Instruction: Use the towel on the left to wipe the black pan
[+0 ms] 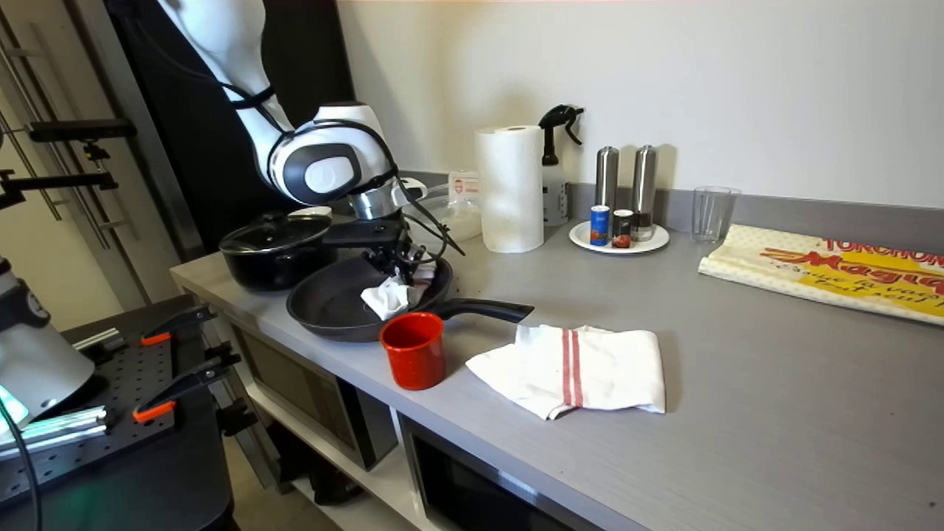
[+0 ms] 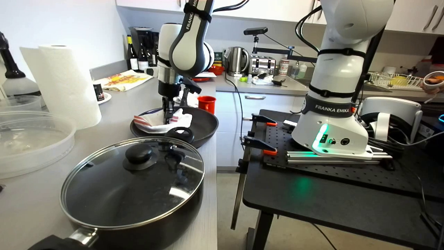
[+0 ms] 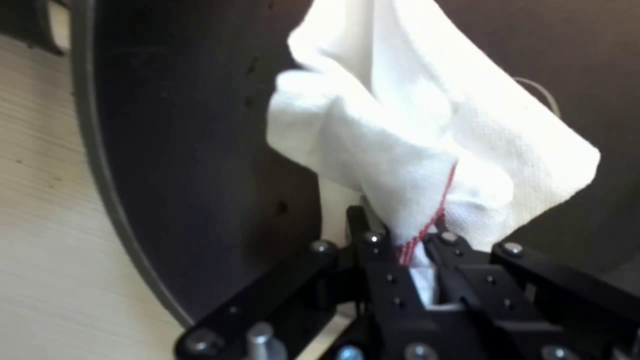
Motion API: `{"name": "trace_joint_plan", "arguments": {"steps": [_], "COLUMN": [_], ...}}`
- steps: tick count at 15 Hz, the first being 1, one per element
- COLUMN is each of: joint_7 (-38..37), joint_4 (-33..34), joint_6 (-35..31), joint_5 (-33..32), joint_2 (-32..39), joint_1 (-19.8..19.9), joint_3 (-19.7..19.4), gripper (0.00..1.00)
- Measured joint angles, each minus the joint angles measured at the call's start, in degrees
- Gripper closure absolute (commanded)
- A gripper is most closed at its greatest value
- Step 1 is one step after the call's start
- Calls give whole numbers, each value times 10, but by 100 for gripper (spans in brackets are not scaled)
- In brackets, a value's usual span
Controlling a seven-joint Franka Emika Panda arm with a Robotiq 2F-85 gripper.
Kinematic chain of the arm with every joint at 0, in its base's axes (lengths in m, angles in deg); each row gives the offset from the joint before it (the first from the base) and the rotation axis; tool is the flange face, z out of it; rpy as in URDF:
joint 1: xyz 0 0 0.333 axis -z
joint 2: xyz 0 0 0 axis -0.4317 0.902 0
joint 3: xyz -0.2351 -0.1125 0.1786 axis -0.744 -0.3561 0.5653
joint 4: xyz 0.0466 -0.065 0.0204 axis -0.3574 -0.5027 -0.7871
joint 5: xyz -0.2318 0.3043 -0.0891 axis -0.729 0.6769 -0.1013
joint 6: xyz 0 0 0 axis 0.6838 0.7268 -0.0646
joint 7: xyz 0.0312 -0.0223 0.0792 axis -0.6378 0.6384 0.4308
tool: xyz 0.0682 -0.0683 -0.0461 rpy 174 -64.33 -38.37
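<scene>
The black pan [image 1: 328,299] sits on the counter and shows in both exterior views [image 2: 206,125]. A white towel with red stripes [image 1: 386,299] lies bunched in the pan; it also shows in an exterior view [image 2: 149,123]. My gripper [image 1: 403,274] points down into the pan and is shut on the towel. In the wrist view the fingers [image 3: 402,232] pinch the towel [image 3: 380,125] at its red stripe, and loose folds spread over the dark pan floor [image 3: 190,150]. The fingertips are partly hidden by cloth.
A red mug [image 1: 414,354] stands close beside the pan handle [image 1: 487,308]. Another folded striped towel [image 1: 612,369] lies to its right. A lidded black pot [image 2: 135,184] stands close to the pan. A paper towel roll [image 1: 511,188] and plastic container [image 2: 34,139] stand behind.
</scene>
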Motion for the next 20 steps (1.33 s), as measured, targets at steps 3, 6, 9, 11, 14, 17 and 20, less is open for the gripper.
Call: {"name": "trace_joint_plan", "arguments": {"steps": [3,6,9,11,14,17,20], "joint_7": [-16,-22,-22,-23,-24,-24,-24], "joint_4": [11,9,2,-4,-20,-46,-76], "joint_6": [-3,-10,-20,-29,-45,-61,-70], "joint_5": [-1,-4,-18,-30,-50,-70,-84], "joint_2": [6,7,7,7,4,-5,-19], "joint_1": [11,5,-16,-38,-71,-97,-115], "joint_3": [-6,-6,-5,-4,-2,1,1], "gripper": [96,96,96,96,96,96,96]}}
